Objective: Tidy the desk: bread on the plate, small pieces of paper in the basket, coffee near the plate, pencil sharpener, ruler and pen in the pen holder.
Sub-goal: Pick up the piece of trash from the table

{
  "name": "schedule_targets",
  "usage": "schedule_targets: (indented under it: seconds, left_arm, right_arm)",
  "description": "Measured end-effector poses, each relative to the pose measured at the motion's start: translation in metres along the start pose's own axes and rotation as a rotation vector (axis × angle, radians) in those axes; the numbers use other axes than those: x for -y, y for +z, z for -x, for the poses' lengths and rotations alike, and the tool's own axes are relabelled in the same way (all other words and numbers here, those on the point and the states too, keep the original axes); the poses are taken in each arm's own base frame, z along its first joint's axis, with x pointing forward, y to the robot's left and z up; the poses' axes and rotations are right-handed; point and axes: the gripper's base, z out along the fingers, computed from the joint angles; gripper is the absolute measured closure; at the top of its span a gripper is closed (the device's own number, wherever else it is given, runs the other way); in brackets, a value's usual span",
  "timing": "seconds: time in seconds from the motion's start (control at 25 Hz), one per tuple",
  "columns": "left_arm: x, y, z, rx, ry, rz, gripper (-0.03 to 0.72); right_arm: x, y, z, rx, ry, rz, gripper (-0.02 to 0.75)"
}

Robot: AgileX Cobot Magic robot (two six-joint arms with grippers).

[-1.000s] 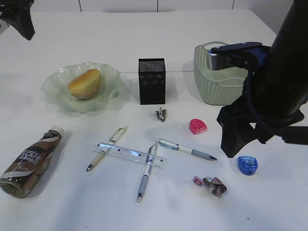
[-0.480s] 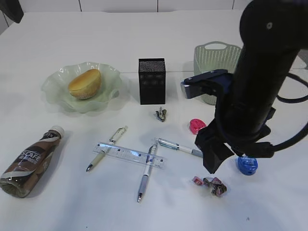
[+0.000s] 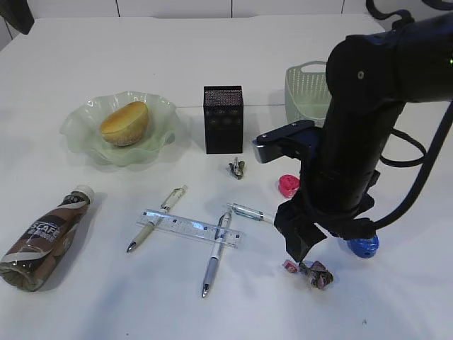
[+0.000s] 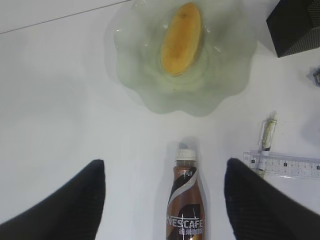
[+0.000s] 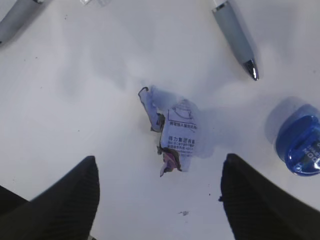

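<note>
Right gripper (image 5: 159, 200) poised over the pink-and-grey paper wad (image 3: 311, 273), fingers spread wide with the wad between them in the wrist view, nothing gripped. Blue pencil sharpener (image 3: 363, 246) at the wad's 2 o'clock, pink pencil sharpener (image 3: 289, 186) at its 11 o'clock, silver pen (image 3: 249, 211) partly hidden by the arm. Left gripper (image 4: 165, 200) likewise parted and holding nothing, set above the Nescafé coffee bottle (image 3: 44, 237), which lies flat with its white cap toward the plate (image 3: 81, 131). Bread (image 3: 125, 122) resting on the plate. Pen holder (image 3: 224, 119) upright at the plate's 3 o'clock, grey paper wad (image 3: 236, 168) just before it. Basket (image 3: 306, 88) behind the right arm. Clear ruler (image 3: 191, 227) laid across two pens.
</note>
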Motion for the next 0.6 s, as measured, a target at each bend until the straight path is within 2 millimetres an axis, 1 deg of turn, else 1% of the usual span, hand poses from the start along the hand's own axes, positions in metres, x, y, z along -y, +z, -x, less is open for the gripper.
schedule_targets:
  seconds: [0.12, 0.2, 0.24, 0.32, 0.36, 0.6]
  left_arm:
    - [0.0, 0.0, 0.0, -0.002, 0.0, 0.0, 0.168]
    - [0.0, 0.0, 0.0, -0.002, 0.0, 0.0, 0.168]
    - [0.0, 0.0, 0.0, -0.002, 0.0, 0.0, 0.168]
    - [0.0, 0.0, 0.0, -0.002, 0.0, 0.0, 0.168]
    - [0.0, 0.0, 0.0, -0.002, 0.0, 0.0, 0.168]
    - [0.0, 0.0, 0.0, -0.002, 0.0, 0.0, 0.168]
  right_arm:
    - [0.001, 0.006, -0.001, 0.011, -0.021, -0.003, 0.152]
    - [0.001, 0.006, -0.001, 0.011, -0.021, -0.003, 0.152]
    - [0.001, 0.02, -0.008, 0.018, -0.033, -0.008, 0.152]
    - [0.002, 0.023, -0.01, 0.022, -0.036, -0.009, 0.152]
    - [0.002, 0.028, -0.011, 0.031, -0.037, -0.013, 0.152]
    - [0.003, 0.03, -0.009, 0.081, -0.063, -0.024, 0.152]
